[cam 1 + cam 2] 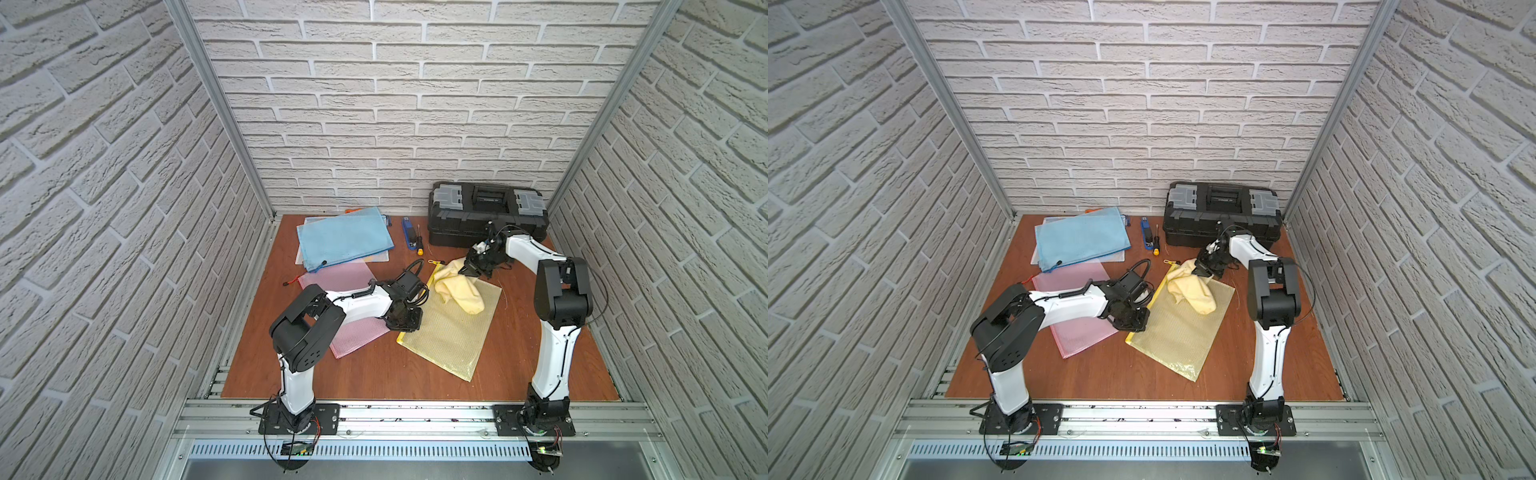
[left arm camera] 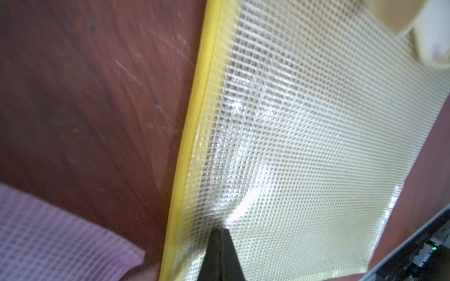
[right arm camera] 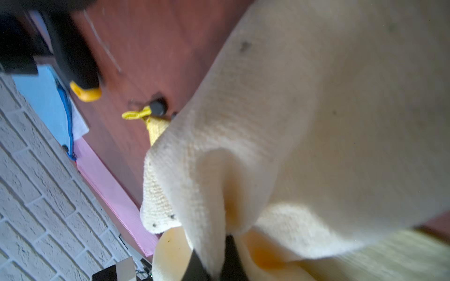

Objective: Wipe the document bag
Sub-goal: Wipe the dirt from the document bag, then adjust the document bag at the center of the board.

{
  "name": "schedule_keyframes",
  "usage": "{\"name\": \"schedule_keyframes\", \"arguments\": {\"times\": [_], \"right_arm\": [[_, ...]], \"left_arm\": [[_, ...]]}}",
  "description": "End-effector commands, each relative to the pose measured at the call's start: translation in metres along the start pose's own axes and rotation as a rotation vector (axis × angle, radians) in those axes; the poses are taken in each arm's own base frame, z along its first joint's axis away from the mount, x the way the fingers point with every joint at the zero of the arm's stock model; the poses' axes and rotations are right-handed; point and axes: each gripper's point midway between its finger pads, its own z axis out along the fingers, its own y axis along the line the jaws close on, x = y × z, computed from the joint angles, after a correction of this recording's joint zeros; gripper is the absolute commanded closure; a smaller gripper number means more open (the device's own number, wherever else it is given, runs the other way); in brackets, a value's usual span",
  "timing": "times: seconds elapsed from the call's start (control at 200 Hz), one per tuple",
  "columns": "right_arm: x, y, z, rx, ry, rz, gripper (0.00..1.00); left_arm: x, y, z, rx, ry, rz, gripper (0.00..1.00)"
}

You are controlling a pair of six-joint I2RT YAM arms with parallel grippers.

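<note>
cloth point(image 1: 457, 286) x1 | yellow bag point(image 1: 449, 336) x1 | left jaws closed, touching bag | right jaws pinching cloth

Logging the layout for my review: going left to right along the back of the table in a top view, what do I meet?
Along the back: blue document bag → small blue tool → screwdriver → black toolbox.
</note>
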Motion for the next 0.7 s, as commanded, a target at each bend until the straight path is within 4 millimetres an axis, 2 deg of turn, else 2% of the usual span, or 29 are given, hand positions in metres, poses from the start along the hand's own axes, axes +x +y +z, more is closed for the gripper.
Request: {"name": "schedule_keyframes", "arguments": {"times": [0.0,0.11,0.12,0.15,0.205,0.25,0.26,0.295,0.335,0.42,0.485,0.625,0.695], "right_arm": [[0.022,-0.002,-0.027,0.051,0.012,-0.054,0.98],[0.063,0.015,-0.035,-0.012,0.049,-0.107,0.98],[0.067,0.015,-0.035,-0.012,0.055,-0.112,0.98],[0.080,0.015,-0.034,-0.005,0.060,-0.128,0.98],[0.104,0.012,-0.031,0.005,0.082,-0.143,0.98],[0.121,0.006,-0.026,0.006,0.106,-0.142,0.98],[0.124,0.004,-0.024,0.008,0.113,-0.141,0.98],[0.135,-0.004,-0.018,0.014,0.131,-0.134,0.98],[0.144,-0.015,-0.009,0.019,0.151,-0.122,0.98],[0.160,-0.036,0.009,0.039,0.213,-0.088,0.98],[0.168,-0.046,0.021,0.028,0.229,-0.061,0.98],[0.173,-0.055,0.031,0.030,0.247,-0.048,0.98],[0.172,-0.055,0.032,0.032,0.251,-0.053,0.98]], "left_arm": [[0.001,0.003,-0.008,-0.034,-0.007,0.026,1.00],[-0.015,-0.007,-0.019,-0.010,-0.068,0.054,1.00],[-0.016,-0.008,-0.021,-0.006,-0.077,0.057,0.97],[-0.022,-0.012,-0.027,0.008,-0.106,0.062,0.87],[-0.034,-0.021,-0.039,0.043,-0.166,0.064,0.57],[-0.043,-0.027,-0.051,0.080,-0.215,0.059,0.39],[-0.045,-0.029,-0.054,0.090,-0.227,0.060,0.30],[-0.050,-0.035,-0.062,0.128,-0.255,0.062,0.11],[-0.052,-0.041,-0.071,0.161,-0.279,0.072,0.03],[-0.049,-0.043,-0.086,0.173,-0.305,0.097,0.02],[-0.039,-0.036,-0.089,0.164,-0.292,0.106,0.02],[-0.005,-0.016,-0.075,0.198,-0.222,0.092,0.03],[0.006,-0.010,-0.067,0.216,-0.214,0.092,0.06]]}}
